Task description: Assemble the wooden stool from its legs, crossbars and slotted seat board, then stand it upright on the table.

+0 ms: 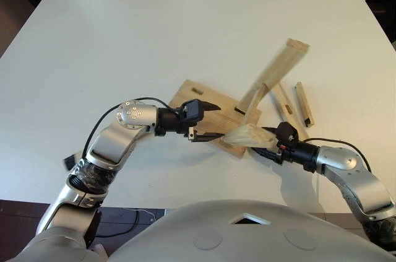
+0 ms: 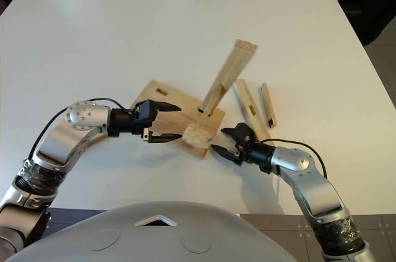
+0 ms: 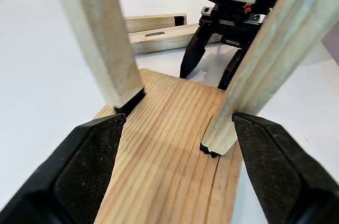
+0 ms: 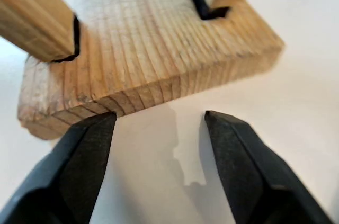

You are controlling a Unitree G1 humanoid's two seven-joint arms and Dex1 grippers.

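- The seat board [image 3: 169,144] is lying flat on the counter [image 1: 124,39]. One leg frame [image 2: 229,73] is stuck in its slots, standing up from the board.
- Left hand [image 2: 178,123] hovers over the board with its fingers spread wide, gripping nothing.
- Right hand [image 4: 159,128] is at the board's near edge, also released and empty.
- Two loose pieces [image 2: 257,104] lie on the counter just right of the board.
- My worry: nobody's holding that frame, and the legs look loose in the slots. One nudge on the board and it probably flops over or pops out.
- A push on that near edge could also just slide the whole board away.
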